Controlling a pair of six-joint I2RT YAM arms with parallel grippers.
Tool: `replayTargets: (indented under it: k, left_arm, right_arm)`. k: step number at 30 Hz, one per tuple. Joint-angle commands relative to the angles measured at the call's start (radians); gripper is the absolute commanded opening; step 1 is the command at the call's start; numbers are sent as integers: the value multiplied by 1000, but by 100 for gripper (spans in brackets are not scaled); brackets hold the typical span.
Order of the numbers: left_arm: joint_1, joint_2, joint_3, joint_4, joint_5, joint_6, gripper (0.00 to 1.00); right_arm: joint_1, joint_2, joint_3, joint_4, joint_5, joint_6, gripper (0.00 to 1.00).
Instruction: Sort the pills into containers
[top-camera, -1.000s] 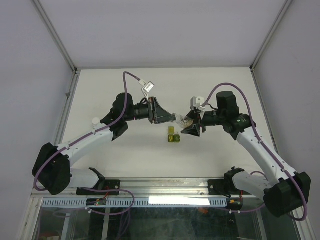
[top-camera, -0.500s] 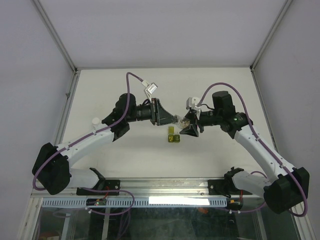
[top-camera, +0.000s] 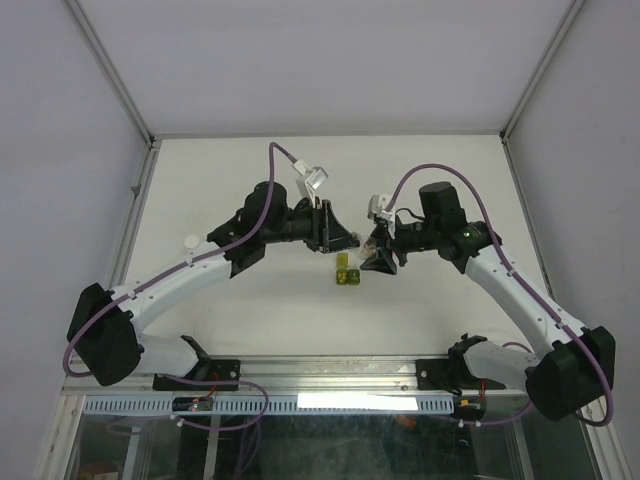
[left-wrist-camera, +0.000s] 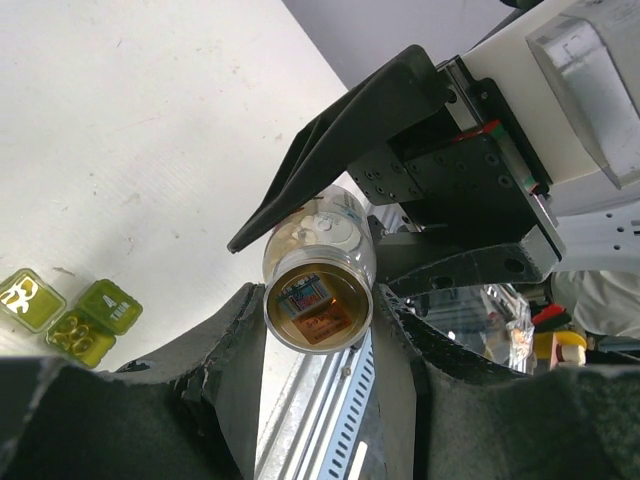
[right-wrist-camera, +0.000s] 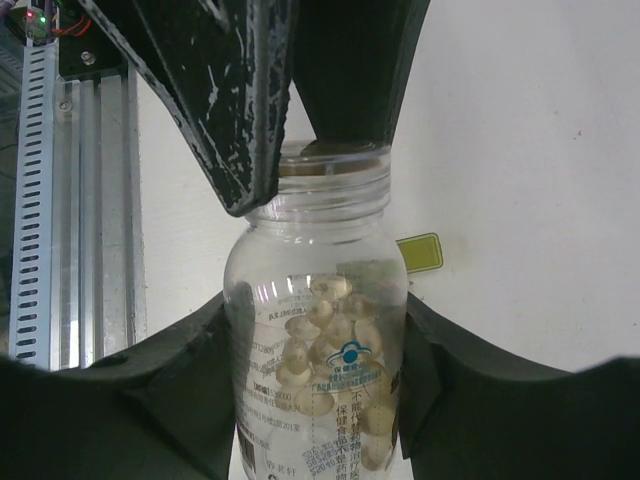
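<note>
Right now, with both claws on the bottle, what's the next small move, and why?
Probably twist the left claw to open the bottle. The right claw grips its body, the left pinches its neck end, the pills sit inside, and the green containers lie on the table.

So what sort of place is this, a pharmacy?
Probably a robotics lab cell, not a pharmacy: left arm and right arm bolted to a white table, plain walls boxing it in, a pill bottle held between the arms.

White table, pale lavender walls
</note>
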Motion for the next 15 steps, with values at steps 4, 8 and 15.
replayTargets:
  k: [4,8,15]
  left_arm:
    - [-46,54,68,-52,111,88,18]
    - [-46,82,70,-51,202,173,17]
    - [-46,65,82,-192,329,787,17]
  right_arm:
    - [14,-10,48,74,-20,16,0]
    - [12,-24,39,85,-60,20,0]
    - [8,-34,28,83,-125,2,0]
